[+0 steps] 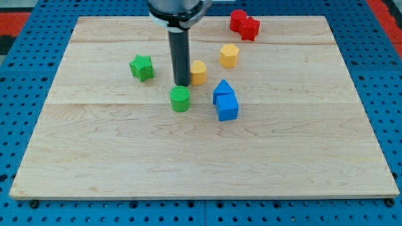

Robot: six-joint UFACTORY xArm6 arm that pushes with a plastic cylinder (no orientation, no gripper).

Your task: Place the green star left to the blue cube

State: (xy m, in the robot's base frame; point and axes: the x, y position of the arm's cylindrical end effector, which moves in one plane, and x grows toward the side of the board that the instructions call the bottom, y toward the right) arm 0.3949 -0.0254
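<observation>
My tip stood on the surface just above the green cylinder, toward the view's top, close to it and possibly touching; the picture did not settle which. There was no claw on this arm, only the dark rod, so nothing was open, closed or held.

Taking the blue cube as landmark: the green star lay well off to its left and somewhat toward the view's top, apart from every other block. The green cylinder sat near the cube's left, roughly where the star would have to end up. A blue triangular block touched the cube on its upper side. One yellow block lay up and left of the cube, just right of the rod; a second yellow block lay straight above the cube, further off. Red blocks sat far above it near the surface's top edge.

The star appeared untouched by the task so far. The main risk, as I judged it, was the cylinder: pushing the star rightward toward the cube would likely drive it into the cylinder, which could then knock the cube or triangle away. A star's points also make it prone to rotate and slip off a rod if struck off-centre. Moving from here toward the star, the tip could also nudge the cylinder.
</observation>
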